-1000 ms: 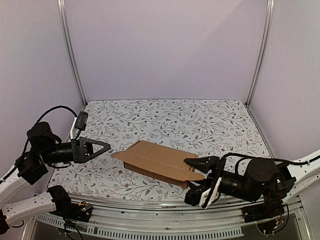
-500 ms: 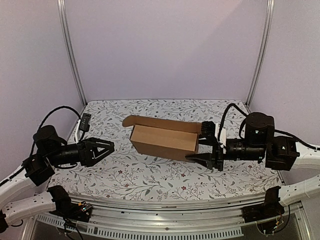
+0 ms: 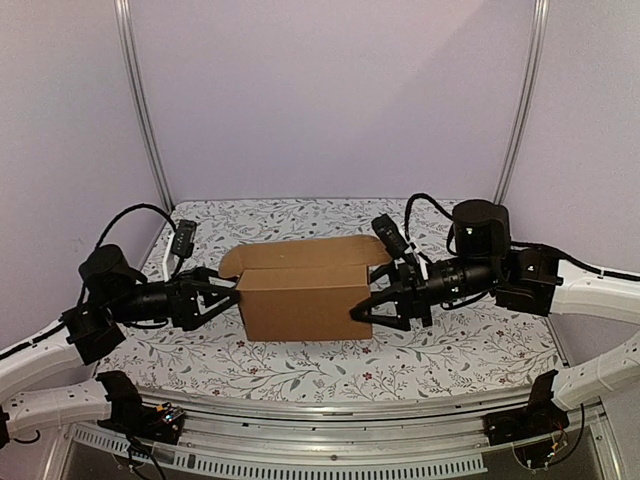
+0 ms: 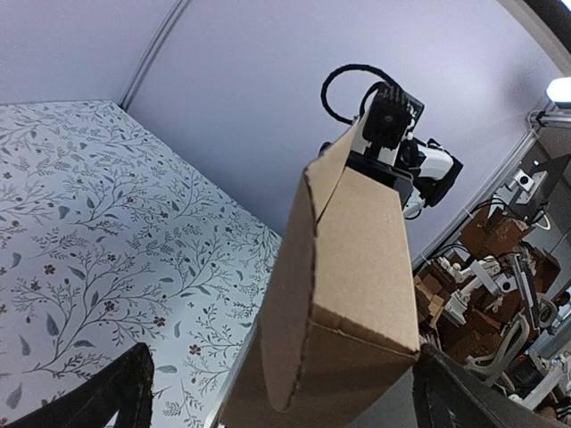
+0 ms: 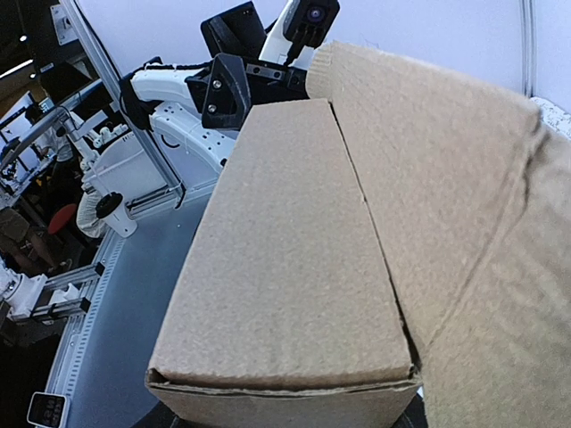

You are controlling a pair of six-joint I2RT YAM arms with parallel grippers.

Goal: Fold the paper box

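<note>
The paper box (image 3: 300,298) is a plain brown cardboard box held lengthwise between my two arms above the mat. Its lid flap (image 3: 300,252) stands open along the top back edge. My right gripper (image 3: 376,281) is shut on the box's right end, one finger in front and one behind. In the right wrist view the box (image 5: 285,241) fills the frame, with the flap (image 5: 446,160) at the right. My left gripper (image 3: 228,296) is open at the box's left end. In the left wrist view that end (image 4: 339,357) lies between its spread fingers (image 4: 107,401), apart from the left one.
A floral mat (image 3: 460,350) covers the table. Lilac walls and two aluminium posts (image 3: 145,110) close in the back and sides. A metal rail (image 3: 330,415) runs along the near edge.
The right gripper has kept the box in the air and turned it upright. The left gripper has moved right to the box's left end.
</note>
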